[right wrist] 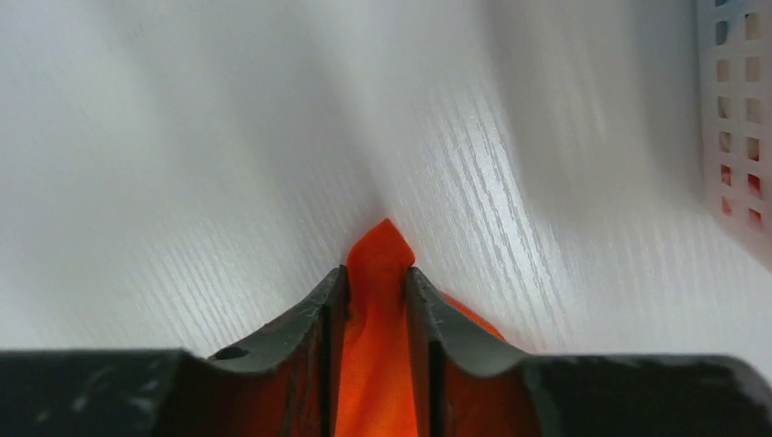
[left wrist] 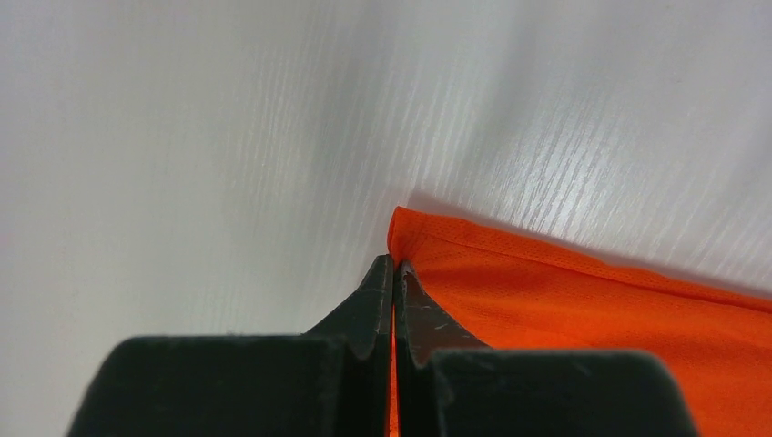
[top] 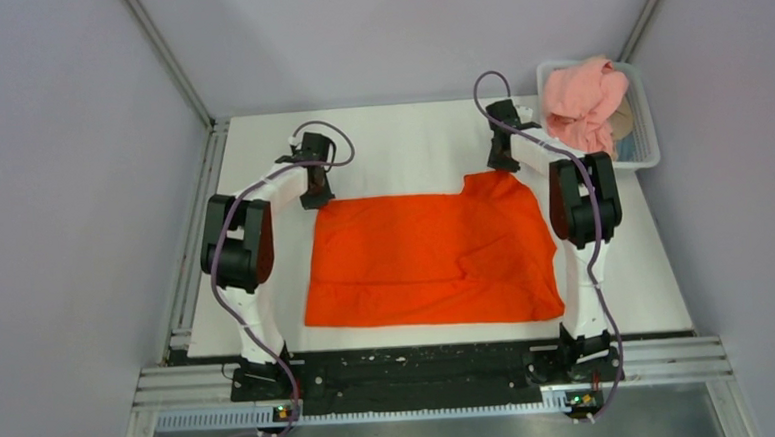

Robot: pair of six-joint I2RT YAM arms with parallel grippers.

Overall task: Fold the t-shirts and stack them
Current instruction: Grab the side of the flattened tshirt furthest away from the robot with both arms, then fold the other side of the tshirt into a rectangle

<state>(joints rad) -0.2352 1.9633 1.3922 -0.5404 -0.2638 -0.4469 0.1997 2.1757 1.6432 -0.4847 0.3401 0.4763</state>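
Table: orange-red t-shirt lies flat, spanning from one gripper to the other. Only the top view shows the pink t-shirt, heaped in the basket right of the right fingers. Wrist views: left gripper pinched tight on the tee's corner. Right gripper narrow, a fabric fold filling its gap.

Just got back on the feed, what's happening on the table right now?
Both arms are on the orange t-shirt, which lies spread out on the table. The left gripper is pinched shut on its far left corner; the right gripper has the far right corner bunched between its fingers. The pink t-shirt sits crumpled in the white basket at the far right, untouched.
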